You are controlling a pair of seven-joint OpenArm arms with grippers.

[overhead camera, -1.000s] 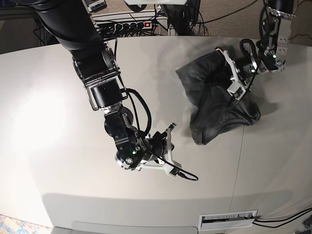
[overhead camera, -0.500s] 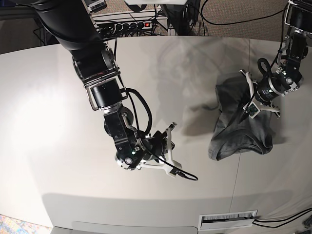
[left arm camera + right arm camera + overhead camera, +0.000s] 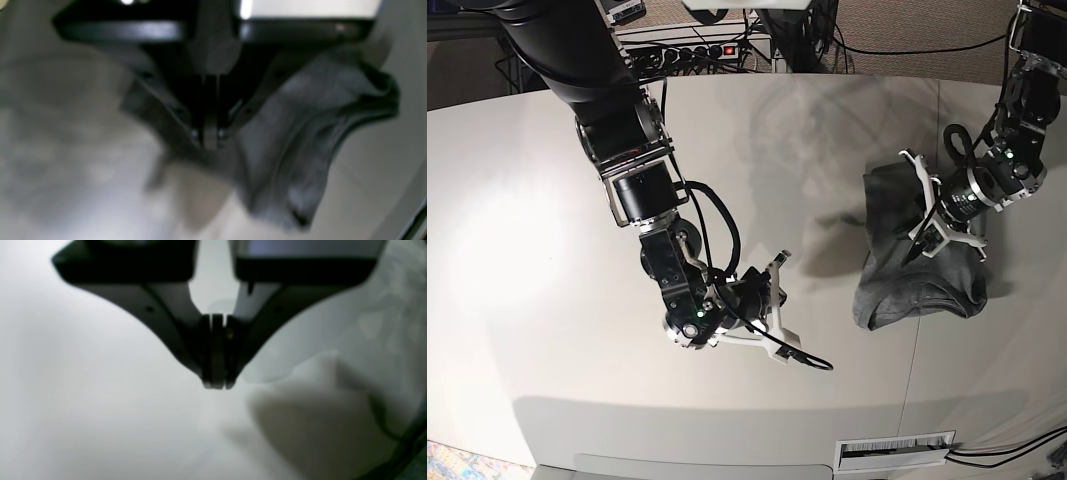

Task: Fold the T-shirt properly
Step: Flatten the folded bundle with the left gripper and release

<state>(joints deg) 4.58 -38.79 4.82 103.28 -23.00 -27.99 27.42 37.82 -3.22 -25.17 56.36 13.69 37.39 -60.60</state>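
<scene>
The T-shirt (image 3: 917, 280) lies bunched in a dark grey heap on the right side of the worktop (image 3: 527, 250), near its right edge, with all of it resting on the surface. The left gripper (image 3: 920, 232) is above it: its jaws are pressed together on nothing, and in the left wrist view the fabric (image 3: 300, 140) lies below the fingertips in loose folds. The shirt probably still has to be spread flat before any fold is made; nothing about its shape yet looks folded.

The right gripper (image 3: 779, 300) sits well apart from the shirt, at the near middle of the worktop, low over bare surface. Its jaws are shut with nothing between them, as the right wrist view (image 3: 217, 385) shows. It seems to be waiting clear of the cloth until it is needed.

By count: one T-shirt, two arms, two grippers, both of them empty.
</scene>
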